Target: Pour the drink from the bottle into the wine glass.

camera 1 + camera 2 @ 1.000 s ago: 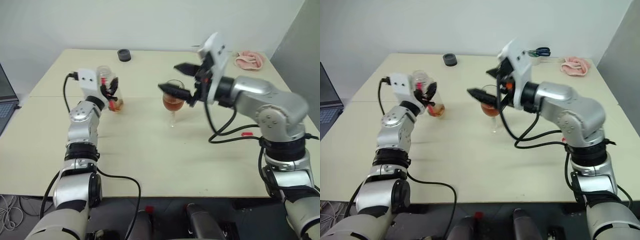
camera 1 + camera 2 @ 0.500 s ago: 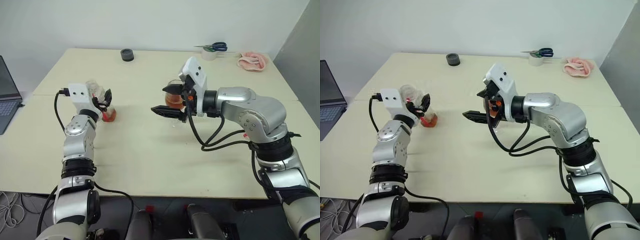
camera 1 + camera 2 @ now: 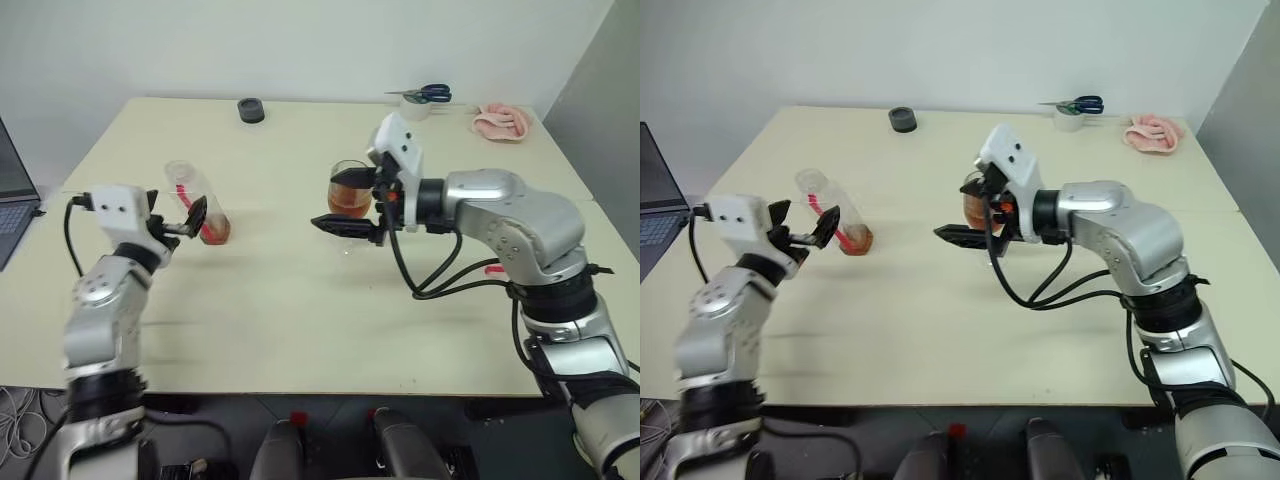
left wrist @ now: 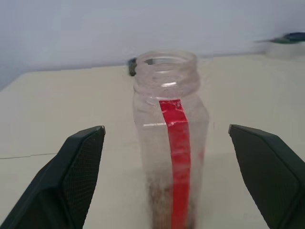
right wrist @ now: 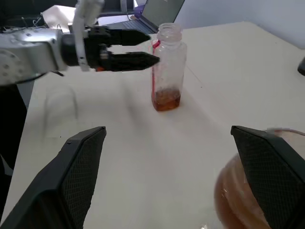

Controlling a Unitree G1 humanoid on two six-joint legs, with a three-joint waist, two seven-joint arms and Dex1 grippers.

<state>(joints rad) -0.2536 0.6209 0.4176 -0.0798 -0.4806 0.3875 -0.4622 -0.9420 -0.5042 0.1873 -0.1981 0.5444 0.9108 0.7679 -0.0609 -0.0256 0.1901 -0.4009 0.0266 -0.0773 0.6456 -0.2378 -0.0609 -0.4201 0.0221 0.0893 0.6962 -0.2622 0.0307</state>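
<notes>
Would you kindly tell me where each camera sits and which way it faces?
Eye views: on the head, looking down over both arms at the table.
Left wrist view: on the left wrist, facing the bottle between the open left gripper fingers.
Right wrist view: on the right wrist, between the open right gripper fingers, facing the bottle, with the wine glass close up at the lower right.
All share the bottle.
</notes>
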